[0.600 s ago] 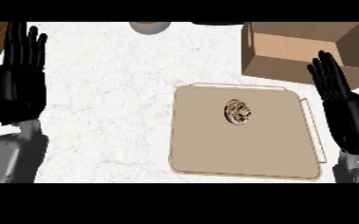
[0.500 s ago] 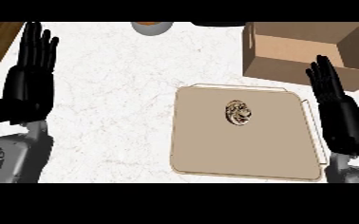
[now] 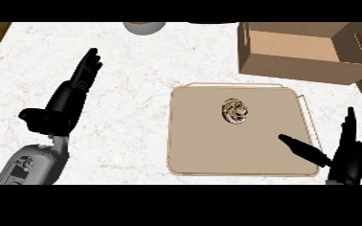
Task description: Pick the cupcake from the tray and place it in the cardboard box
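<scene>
The small round cupcake with a brown swirled top sits on the flat beige square tray, up and to the left of the black right hand, well apart from it. That hand is spread wide and holds nothing: its thumb juts left over the tray's near right corner while its fingers point up beside the tray's right edge. The open brown cardboard box lies beyond the hand, past the tray's far edge. The black left hand is raised above the white marbled desk, fingers straight. A grey round dish lies far off.

The risk appears to be the approach: a sideways sweep could nudge the cupcake across the tray, or the thumb could catch the tray's rim and shift it.
</scene>
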